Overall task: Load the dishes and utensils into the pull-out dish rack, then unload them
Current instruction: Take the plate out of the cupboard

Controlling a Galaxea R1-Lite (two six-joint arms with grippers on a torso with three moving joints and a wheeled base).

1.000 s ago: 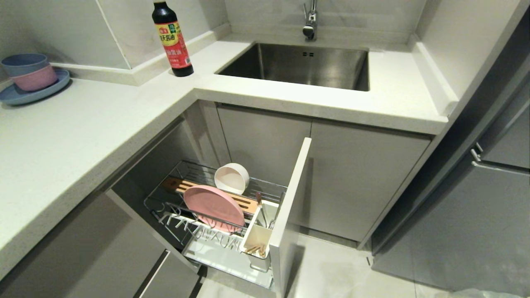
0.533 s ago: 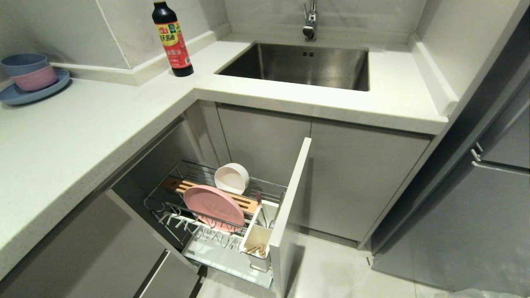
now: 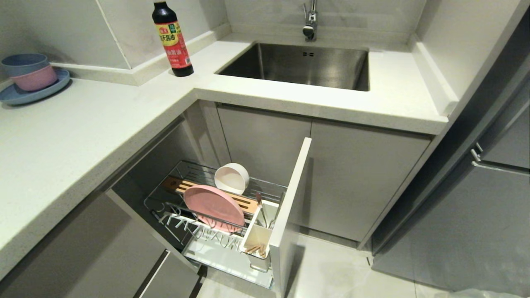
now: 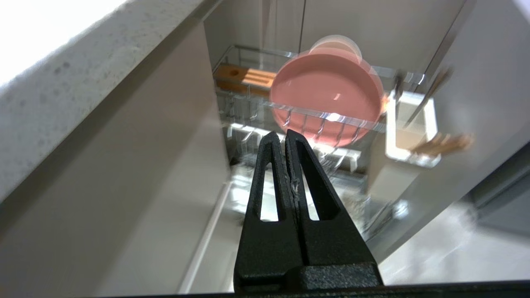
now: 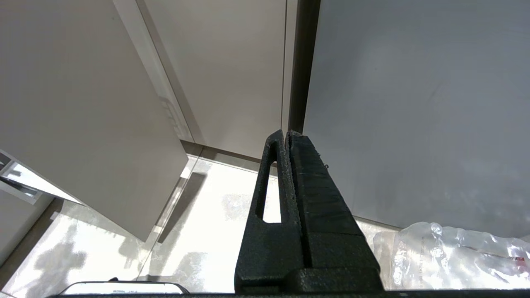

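Observation:
The pull-out dish rack (image 3: 165, 203) stands drawn out under the counter, its chrome wire basket fixed to a grey cabinet front (image 3: 290, 207). A pale-pink plate (image 3: 213, 207) (image 4: 327, 95) stands on edge in it, with the cream-white bowl (image 3: 232, 178) behind. The white utensil cup (image 3: 257, 236) (image 4: 410, 136) holds the wooden chopsticks (image 3: 254, 249) (image 4: 443, 142) and the spoon (image 3: 261, 211). My left gripper (image 4: 280, 134) is shut and empty, some way in front of the rack. My right gripper (image 5: 285, 133) is shut and empty, low over the floor by grey cabinet doors. Neither arm shows in the head view.
A soy sauce bottle (image 3: 172, 39) stands on the white counter (image 3: 83, 132) beside the steel sink (image 3: 302, 66). Stacked blue and pink bowls (image 3: 29, 72) on a blue plate sit at the far left. A clear plastic bag (image 5: 455, 256) lies on the floor near my right gripper.

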